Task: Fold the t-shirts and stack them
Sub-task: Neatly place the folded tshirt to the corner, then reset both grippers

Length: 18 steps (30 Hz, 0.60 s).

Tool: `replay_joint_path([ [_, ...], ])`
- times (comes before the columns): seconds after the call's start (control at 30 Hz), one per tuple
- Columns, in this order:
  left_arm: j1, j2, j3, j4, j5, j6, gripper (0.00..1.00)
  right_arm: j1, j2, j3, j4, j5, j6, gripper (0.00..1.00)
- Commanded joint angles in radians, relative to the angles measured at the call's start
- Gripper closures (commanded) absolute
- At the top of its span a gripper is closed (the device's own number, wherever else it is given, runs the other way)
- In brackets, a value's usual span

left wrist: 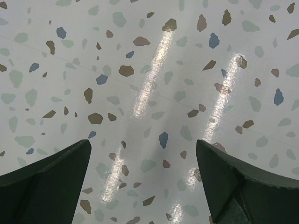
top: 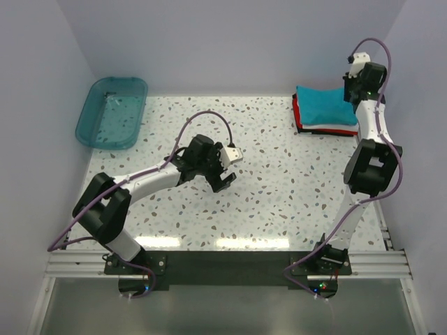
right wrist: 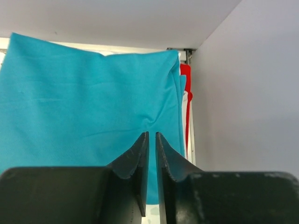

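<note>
The t-shirts lie folded in one stack at the table's far right corner. The teal-blue t-shirt (top: 325,105) (right wrist: 84,93) is on top, with a white layer (right wrist: 189,100) and the red one (top: 297,115) (right wrist: 185,74) showing at the edges beneath. My right gripper (top: 355,91) (right wrist: 152,134) sits over the stack's right end by the wall. Its jaws are nearly together, and the teal cloth puckers right at their tips. My left gripper (top: 234,171) (left wrist: 143,141) hangs wide open over the bare speckled table (left wrist: 149,70) near the middle, holding nothing.
A translucent teal plastic bin (top: 85,129) stands at the far left corner of the table. White walls close in the back and both sides, the right wall (right wrist: 252,93) just beside the stack. The arm bases sit on a rail at the near edge.
</note>
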Motion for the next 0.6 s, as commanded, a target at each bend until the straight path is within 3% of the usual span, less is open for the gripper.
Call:
replay_joint_path([
  [0.0, 0.007, -0.03, -0.001, 0.041, 0.003, -0.013, 0.0, -0.001, 0.077, 0.047, 0.043, 0.04, 0.031, 0.87],
  [0.3, 0.01, 0.005, 0.031, 0.015, -0.013, 0.025, 0.0, -0.004, 0.269, 0.196, 0.064, 0.161, 0.034, 0.88],
  [0.57, 0.014, 0.057, 0.076, 0.01, 0.006, 0.04, 0.0, -0.006, 0.295, 0.178, 0.126, 0.348, -0.033, 0.85],
])
